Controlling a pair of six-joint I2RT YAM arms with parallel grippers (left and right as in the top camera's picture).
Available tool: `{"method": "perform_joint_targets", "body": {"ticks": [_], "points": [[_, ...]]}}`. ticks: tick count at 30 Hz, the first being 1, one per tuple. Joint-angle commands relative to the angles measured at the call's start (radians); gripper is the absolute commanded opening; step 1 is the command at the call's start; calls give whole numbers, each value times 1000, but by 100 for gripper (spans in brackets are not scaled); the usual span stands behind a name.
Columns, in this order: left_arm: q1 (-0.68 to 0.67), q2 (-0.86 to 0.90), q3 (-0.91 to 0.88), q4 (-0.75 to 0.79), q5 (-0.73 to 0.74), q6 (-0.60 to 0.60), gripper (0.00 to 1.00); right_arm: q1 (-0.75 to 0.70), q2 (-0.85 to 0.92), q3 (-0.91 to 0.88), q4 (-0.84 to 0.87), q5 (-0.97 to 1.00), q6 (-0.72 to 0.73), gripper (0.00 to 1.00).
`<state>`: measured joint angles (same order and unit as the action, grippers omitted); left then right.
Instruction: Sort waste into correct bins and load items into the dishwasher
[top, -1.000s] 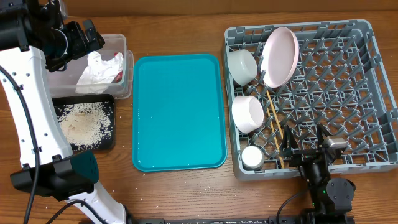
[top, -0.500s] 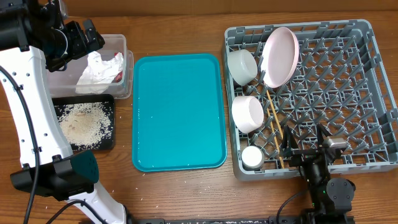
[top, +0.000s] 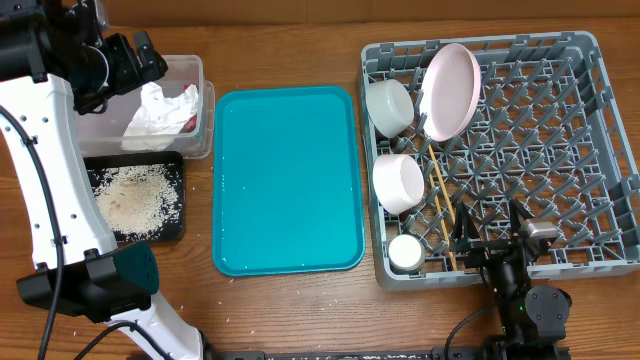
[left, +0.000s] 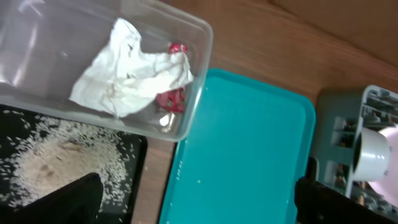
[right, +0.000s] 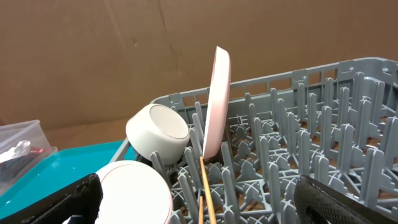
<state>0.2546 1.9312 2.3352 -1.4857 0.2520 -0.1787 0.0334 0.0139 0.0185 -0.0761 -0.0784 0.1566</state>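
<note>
The crumpled white napkin (top: 160, 110) and the red wrapper (top: 190, 122) lie in the clear tub (top: 195, 70); both also show in the left wrist view, the napkin (left: 130, 68) over the wrapper (left: 171, 99). Rice grains (top: 130, 195) fill the black tray (top: 170, 225). The grey dish rack (top: 590, 120) holds an upright pink plate (top: 450, 90), two white bowls (top: 388, 105) (top: 398, 183), a small cup (top: 406, 253) and chopsticks (top: 440, 195). My left gripper (top: 120, 65) is open and empty above the tub. My right gripper (top: 495, 240) is open and empty at the rack's front edge.
The teal serving tray (top: 290, 180) lies between the bins and the rack, with a few stray grains on it. A few grains lie on the wooden table near the front left. A brown cardboard wall stands behind the rack in the right wrist view.
</note>
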Motion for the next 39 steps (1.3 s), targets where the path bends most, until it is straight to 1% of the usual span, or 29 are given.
{"method": "perform_joint_targets", "body": {"ticks": [1,5,8,11,14,17,21,27,31,35,37,39], "points": [[-8,-1,11,-11,-60,25,100,0,-11,-11,2,-5,-4,100],[-25,-13,5,45,-47,14,100,0,-11,-11,2,-5,-4,100],[-51,-83,-90,208,-32,30,100,0,-11,-11,2,-5,-4,100],[-77,-211,-303,436,-15,104,100,0,-11,-11,2,-5,-4,100],[-105,-362,-574,672,-15,193,100,0,-11,-11,2,-5,-4,100],[-117,-513,-822,835,-15,262,100,0,-11,-11,2,-5,-4,100],[-118,-715,-1114,974,-16,288,100,0,-11,-11,2,-5,-4,100],[-119,-985,-1482,1155,-27,288,100,0,-11,-11,2,-5,-4,100],[-129,-1187,-1744,1320,-32,288,100,0,-11,-11,2,-5,-5,100],[-169,-1377,-1970,1489,-87,288,100,0,-11,-11,2,-5,-4,100],[-203,-1497,-2078,1528,-144,288,100,0,-11,-11,2,-5,-4,100],[-226,-1583,-2140,1527,-176,288,100,0,-11,-11,2,-5,-4,100]]}}
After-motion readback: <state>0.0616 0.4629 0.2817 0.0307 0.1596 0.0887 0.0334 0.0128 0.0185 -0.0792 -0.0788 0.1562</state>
